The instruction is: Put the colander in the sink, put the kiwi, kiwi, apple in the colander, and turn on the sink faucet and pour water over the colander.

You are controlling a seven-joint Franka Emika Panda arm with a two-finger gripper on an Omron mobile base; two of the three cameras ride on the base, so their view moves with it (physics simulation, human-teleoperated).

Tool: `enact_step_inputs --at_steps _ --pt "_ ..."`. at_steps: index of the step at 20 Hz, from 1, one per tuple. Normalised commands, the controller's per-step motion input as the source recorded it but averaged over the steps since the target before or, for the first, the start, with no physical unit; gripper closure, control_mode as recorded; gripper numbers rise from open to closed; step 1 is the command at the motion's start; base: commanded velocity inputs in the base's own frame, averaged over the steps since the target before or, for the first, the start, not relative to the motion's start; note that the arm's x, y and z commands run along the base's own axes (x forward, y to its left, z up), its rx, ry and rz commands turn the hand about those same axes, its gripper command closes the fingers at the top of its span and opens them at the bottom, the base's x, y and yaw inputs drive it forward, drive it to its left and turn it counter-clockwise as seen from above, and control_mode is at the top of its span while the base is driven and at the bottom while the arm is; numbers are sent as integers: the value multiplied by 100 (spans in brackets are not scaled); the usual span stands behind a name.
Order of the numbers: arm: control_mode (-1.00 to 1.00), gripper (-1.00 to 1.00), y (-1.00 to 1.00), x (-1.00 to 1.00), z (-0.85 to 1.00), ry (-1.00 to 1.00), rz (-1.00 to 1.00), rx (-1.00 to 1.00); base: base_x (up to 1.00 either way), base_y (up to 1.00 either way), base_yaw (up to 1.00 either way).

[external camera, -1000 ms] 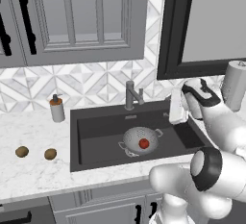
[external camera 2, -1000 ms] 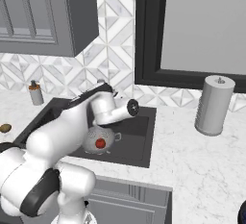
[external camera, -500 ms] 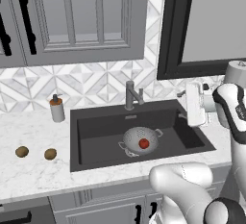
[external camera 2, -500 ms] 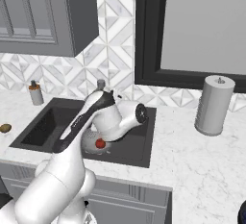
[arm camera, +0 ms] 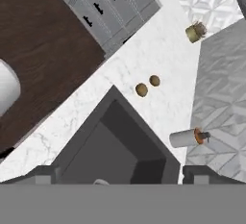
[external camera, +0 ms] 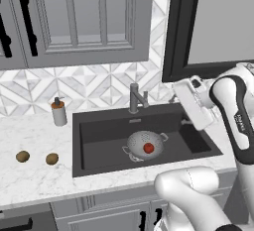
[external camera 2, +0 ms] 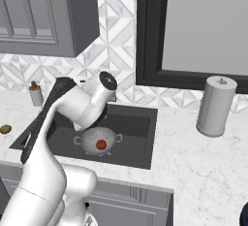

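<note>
Kiwis: I see the two kiwis (external camera: 22,156) (external camera: 52,159) side by side on the white marble counter (external camera: 34,180), well off to the pincer's left, across the whole basin from it. In my hand view they sit close together, apart from the basin's corner.
Soap dispenser: I see the white soap dispenser (external camera: 59,112) upright at the back of the counter, beyond the sink's left rim, far to the left of the pincer.
Sink: the dark sink (external camera: 99,133) lies below and to the left of the pincer; its near corner fills the lower middle of my hand view.
Faucet: the grey sink faucet (external camera: 135,97) stands behind the basin's back edge, left of the pincer, its spout angled to the right.
Colander: the silver colander (external camera: 144,144) rests upright on the sink floor, below the pincer and to its left.
Apple: the red apple (external camera: 148,148) lies inside the colander.
Pincer: I see the pincer (arm camera: 117,174) raised above the sink's right side, the hand turned toward the left. Its two dark tips stand wide apart at the bottom of my hand view, released, with nothing between them.
Paper towel roll: the paper towel roll (external camera 2: 216,105) stands upright on the counter, well to the pincer's right.
</note>
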Motion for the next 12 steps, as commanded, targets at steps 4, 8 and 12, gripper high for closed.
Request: enact_step_inputs --at_steps 4,8,12 --pt "-100 -100 86 -66 14 -36 24 -36 0 0 0" --pt "-100 -100 89 -59 4 -31 29 -35 0 0 0" --pt "-100 -100 99 -32 9 -12 36 -33 0 0 0"
